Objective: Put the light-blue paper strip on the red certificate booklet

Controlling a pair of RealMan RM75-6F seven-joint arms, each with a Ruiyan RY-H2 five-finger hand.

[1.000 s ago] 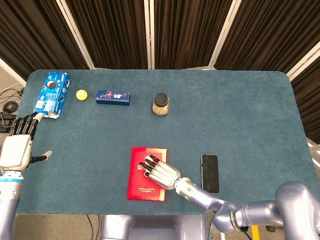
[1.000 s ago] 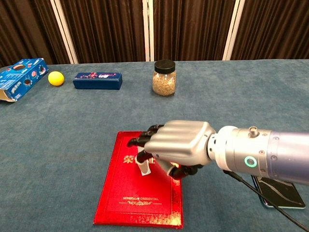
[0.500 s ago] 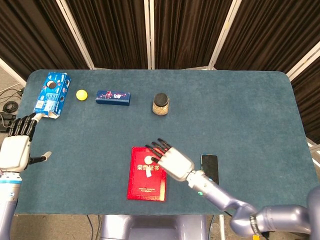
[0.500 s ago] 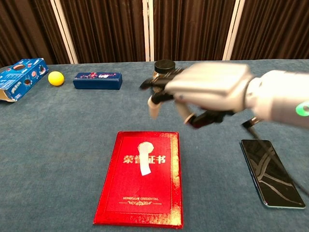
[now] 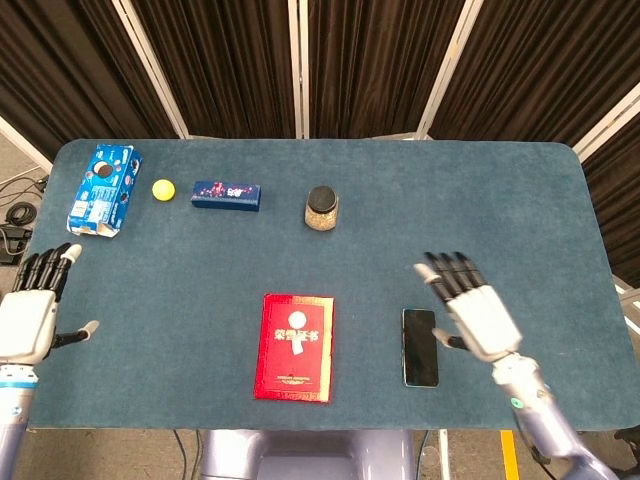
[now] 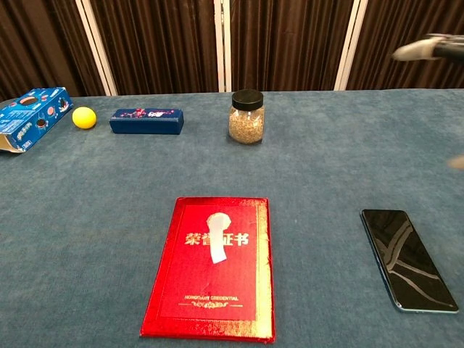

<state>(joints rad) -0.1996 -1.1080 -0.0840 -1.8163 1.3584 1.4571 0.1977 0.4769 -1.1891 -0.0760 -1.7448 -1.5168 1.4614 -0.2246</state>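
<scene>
The red certificate booklet (image 5: pixel 295 347) (image 6: pixel 213 267) lies flat near the table's front edge. A pale light-blue paper strip (image 5: pixel 297 346) (image 6: pixel 216 251) rests on the booklet's upper middle, with no hand touching it. My right hand (image 5: pixel 470 308) hovers open with fingers spread to the right of the booklet, above the phone; only its fingertips (image 6: pixel 424 48) show at the chest view's top right. My left hand (image 5: pixel 30 310) is open at the table's left edge, holding nothing.
A black phone (image 5: pixel 420 347) (image 6: pixel 408 257) lies right of the booklet. Along the back stand a grain jar (image 5: pixel 321 209) (image 6: pixel 246 117), a dark blue box (image 5: pixel 226 194) (image 6: pixel 146 120), a yellow ball (image 5: pixel 162 189) (image 6: pixel 84 117) and a blue snack carton (image 5: pixel 102 187) (image 6: pixel 29 117).
My right hand let go of the strip, lifted off the booklet and swung right, over the phone. The strip stays on the booklet. My left hand moved back slightly.
</scene>
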